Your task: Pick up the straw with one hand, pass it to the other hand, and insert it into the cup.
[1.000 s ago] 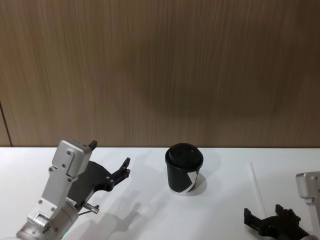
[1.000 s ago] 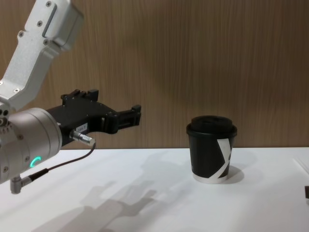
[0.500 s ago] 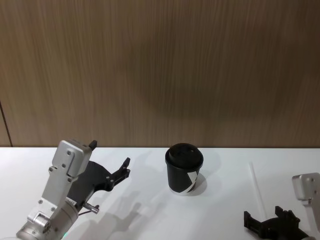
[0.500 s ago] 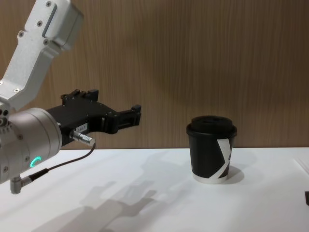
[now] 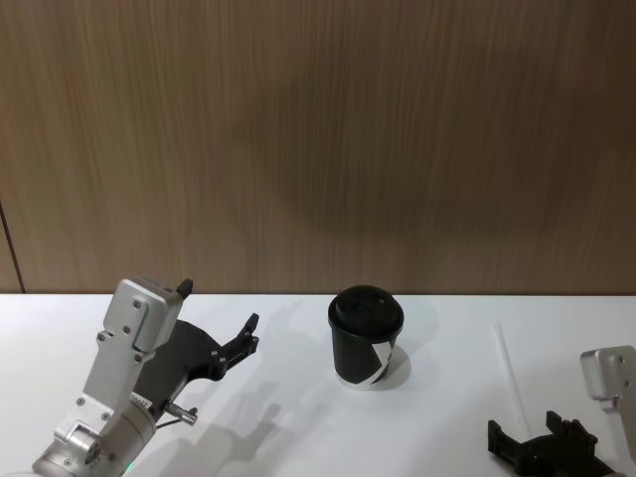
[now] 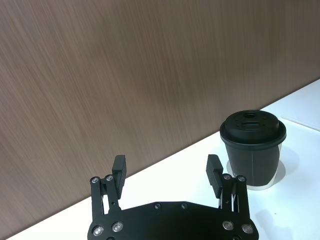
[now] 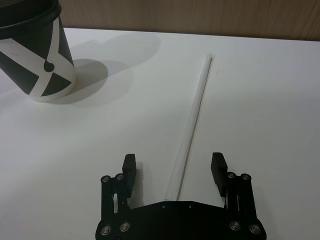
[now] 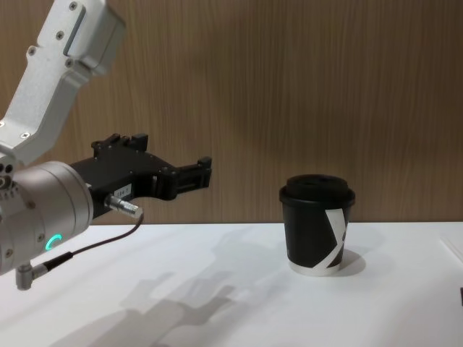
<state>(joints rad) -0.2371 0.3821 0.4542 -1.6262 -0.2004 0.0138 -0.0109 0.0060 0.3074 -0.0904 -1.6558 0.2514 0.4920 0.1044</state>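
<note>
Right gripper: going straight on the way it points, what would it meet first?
Probably the straw, lying lengthwise on the table between the right gripper's open fingers. Height is unclear, so it might pass above it. The cup stands off that line.

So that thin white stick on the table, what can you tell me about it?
The straw is a thin, straight, plain white tube. It lies flat on the white table, to the right of the cup and apart from it. Its near end points between the right gripper's open fingers; only the table seems to touch it.
</note>
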